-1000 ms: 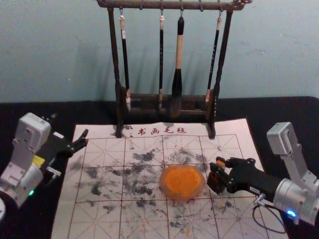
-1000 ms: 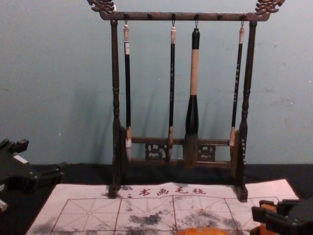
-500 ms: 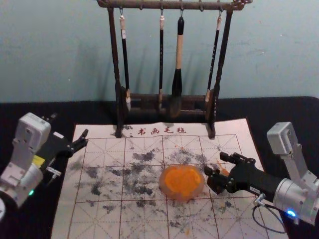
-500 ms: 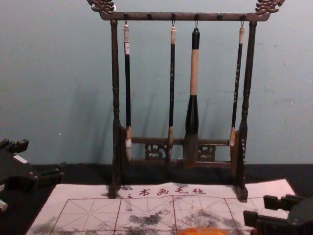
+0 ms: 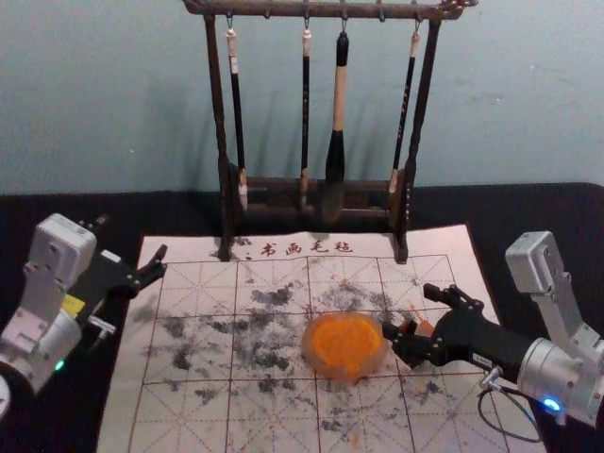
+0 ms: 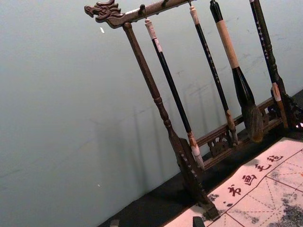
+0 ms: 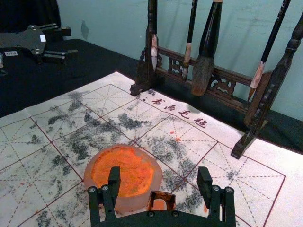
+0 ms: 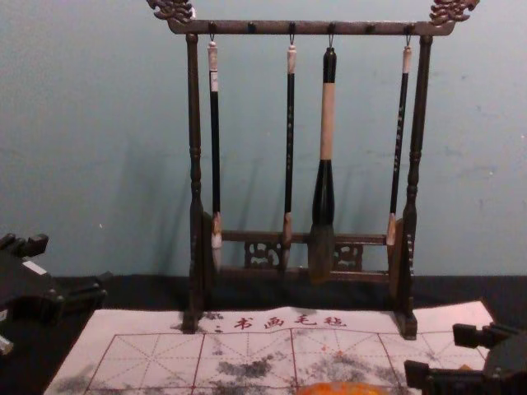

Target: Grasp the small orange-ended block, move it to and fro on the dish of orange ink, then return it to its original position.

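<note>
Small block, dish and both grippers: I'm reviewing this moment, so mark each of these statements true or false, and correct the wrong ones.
1. The right gripper has its fingers apart, with the small block between them in the wrist view. True.
2. The small block is sitting in the orange ink. False: it is beside the dish, on the robot's right.
3. Four brushes hang from the rack. True.
4. The left gripper is holding a brush. False: it is on the robot's left with its fingers apart, holding nothing.
</note>
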`<state>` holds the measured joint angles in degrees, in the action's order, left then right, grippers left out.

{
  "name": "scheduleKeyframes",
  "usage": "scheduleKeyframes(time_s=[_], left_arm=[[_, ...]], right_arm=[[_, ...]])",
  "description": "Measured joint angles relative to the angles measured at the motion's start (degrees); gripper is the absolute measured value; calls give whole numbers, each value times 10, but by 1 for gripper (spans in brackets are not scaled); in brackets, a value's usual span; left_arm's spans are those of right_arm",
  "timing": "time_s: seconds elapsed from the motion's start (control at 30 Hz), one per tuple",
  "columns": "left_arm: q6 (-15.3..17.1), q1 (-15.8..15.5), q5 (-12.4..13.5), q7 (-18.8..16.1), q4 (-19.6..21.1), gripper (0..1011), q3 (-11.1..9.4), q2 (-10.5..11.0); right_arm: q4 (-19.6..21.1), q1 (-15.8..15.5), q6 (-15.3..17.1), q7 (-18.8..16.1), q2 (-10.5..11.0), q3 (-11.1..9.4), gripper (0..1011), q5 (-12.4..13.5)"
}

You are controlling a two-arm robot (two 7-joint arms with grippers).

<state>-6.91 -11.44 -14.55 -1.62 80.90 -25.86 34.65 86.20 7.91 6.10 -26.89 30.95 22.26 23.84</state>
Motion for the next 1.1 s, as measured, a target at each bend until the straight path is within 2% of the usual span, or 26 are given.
scheduleKeyframes(time_s=[0.2,0.3,0.4,0.47,0.5,0.53,0.63,0.83,1.03,1.1], left_arm=[[0,0,0,0,0,1001,0,0],[0,0,0,0,0,1001,0,0],[0,0,0,0,0,1001,0,0],[0,0,0,0,0,1002,0,0],[0,0,0,0,0,1001,0,0],[0,0,0,0,0,1001,0,0],[0,0,0,0,0,1001,0,0],[0,0,0,0,0,1001,0,0],[0,0,0,0,0,1001,0,0],[0,0,0,0,0,1001,0,0]], right_arm=[[3,-2,-9,-1,0,-1,1003,-3],[7,-5,-25,10,-6,-6,1003,-9],[12,-11,-49,38,-18,-18,1002,-22],[17,-16,-73,68,-29,-28,1002,-44],[21,-20,-87,98,-37,-35,1002,-62],[21,-20,-87,98,-37,-35,1003,-62],[24,-29,-108,171,-56,-50,1003,-111],[5,-41,-100,265,-82,-65,1003,-177],[-27,-47,-86,303,-98,-69,1002,-214],[-36,-47,-84,307,-102,-70,1002,-219]])
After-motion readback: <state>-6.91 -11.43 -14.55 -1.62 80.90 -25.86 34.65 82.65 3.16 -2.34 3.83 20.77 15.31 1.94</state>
